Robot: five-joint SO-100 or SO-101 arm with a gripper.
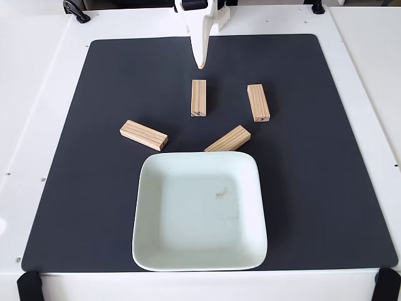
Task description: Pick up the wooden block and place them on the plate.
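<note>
My tool (200, 64) hangs just beyond the middle block (198, 98); whether its fingers are spread I cannot tell. I would straddle that block's narrow sides, lift clear, then carry to the empty plate (156, 251).

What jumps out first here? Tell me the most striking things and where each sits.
The large square pale mint-white plate lies empty at the near middle of the dark mat, a faint smudge near its centre. Four small light-wood striped blocks fan out on the mat just beyond the plate's far rim. Above them, the arm's white gripper points down from the top edge, nearest the middle block.
</note>
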